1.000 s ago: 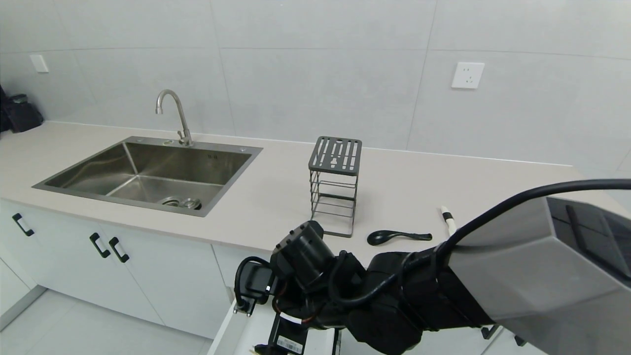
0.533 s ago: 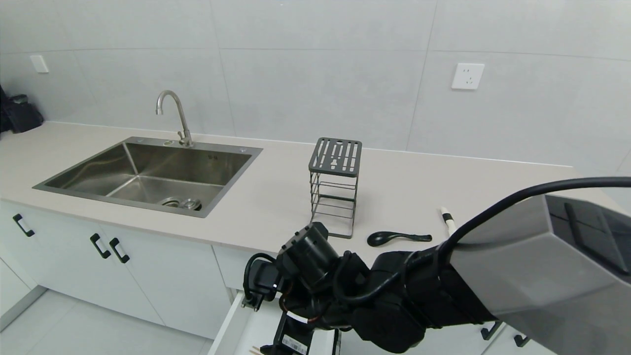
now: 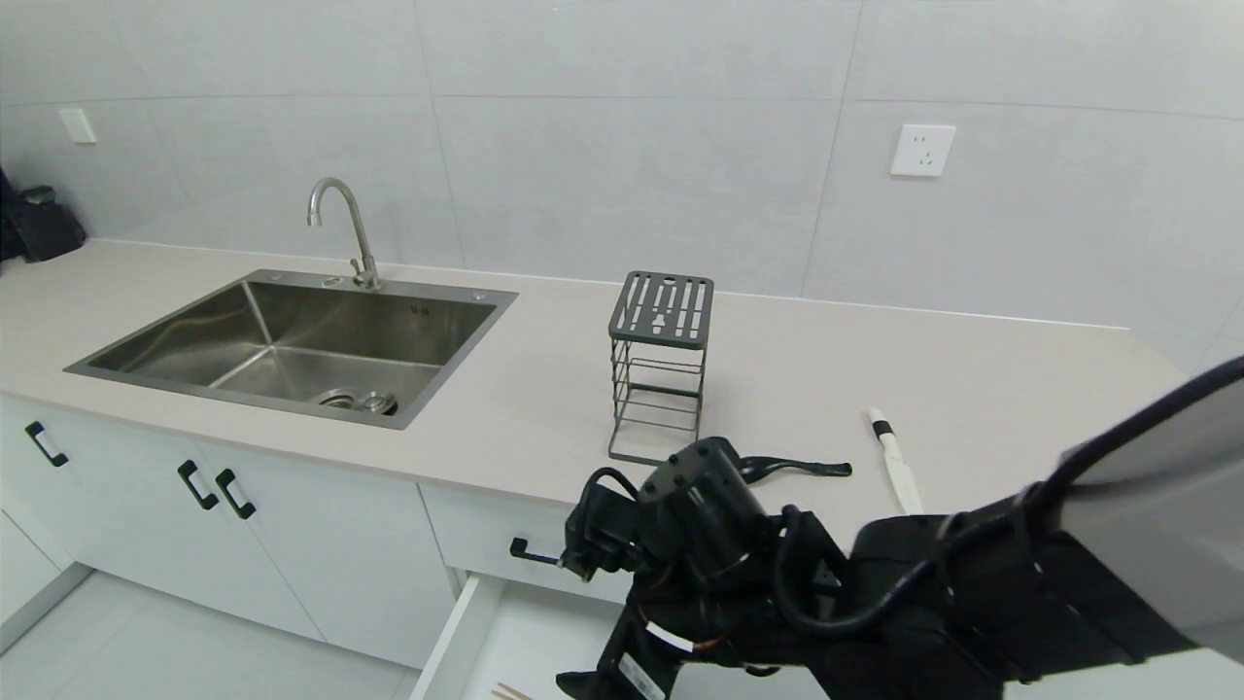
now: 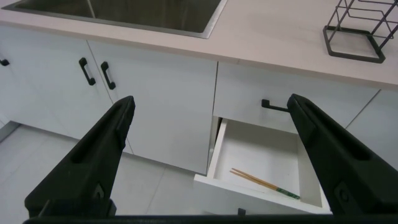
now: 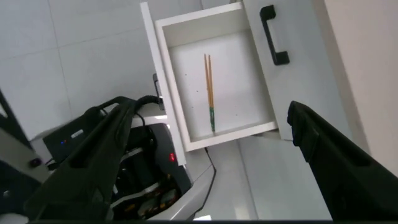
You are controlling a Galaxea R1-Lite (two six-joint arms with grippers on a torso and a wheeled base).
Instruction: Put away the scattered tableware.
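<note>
Right gripper [image 5: 212, 106] and left gripper [image 4: 211, 99] are held wide and empty by the open drawer [image 5: 186, 106], judged the stowing place since chopsticks [image 5: 210, 93] lie inside; black spoon [image 3: 807, 468] and white-handled utensil [image 3: 899, 467] lie on the countertop [image 3: 544, 389], not yet collected.

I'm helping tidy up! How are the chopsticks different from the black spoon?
The chopsticks lie in the open drawer; the spoon lies on the counter. The chopsticks are pale wood, green at one end; the spoon is black. The chopsticks are two thin straight sticks; the spoon is one piece. Both lie flat, and nothing holds them.
</note>
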